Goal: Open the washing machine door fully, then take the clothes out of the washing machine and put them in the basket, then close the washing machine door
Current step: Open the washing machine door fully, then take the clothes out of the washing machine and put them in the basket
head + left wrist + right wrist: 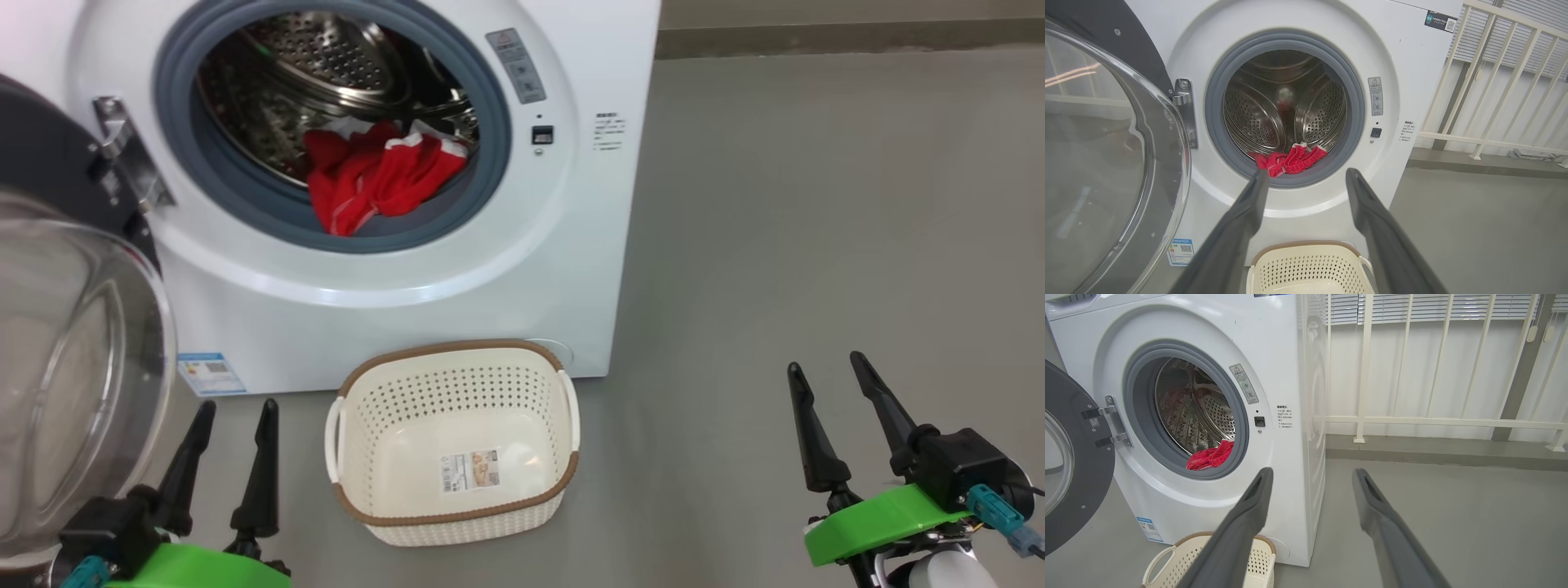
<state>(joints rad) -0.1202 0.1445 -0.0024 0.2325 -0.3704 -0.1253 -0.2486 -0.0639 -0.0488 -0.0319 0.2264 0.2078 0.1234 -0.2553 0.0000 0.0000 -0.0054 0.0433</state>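
Red cloth with white trim: the clothes point(380, 184) lie heaped at the front lip of the drum point(326, 57), upper middle of the head view, one fold spilling onto the grey seal point(424, 233). The door point(73, 367) stands swung out at the left edge, its glass bowl toward the camera, so the mouth looks free. I judge the opening step done and the reach for the clothes to be the one in hand. The basket point(445, 349) sits on the floor just before the washer point(490, 310), lower middle, with no clothes in it yet.

Both tools are spread wide and hold nothing. The left gripper point(237, 406) is at the lower left, close beside the door's glass. The right gripper point(824, 363) is at the lower right, well apart from the washer.

The left wrist view has the heap just above its fingers point(1249, 204), so that arm looks the better lined up.

- Go in low over the seal's bottom edge with the jaws wide.
- Bite the thickest bunch of folds, not a thin hem, which would likely slip.
- Lift slowly, since there may be more than one garment and a trailing piece could snag on the seal.
- Keep the forearm off the door glass.
- The basket lies almost straight below the mouth, so the carry is short.
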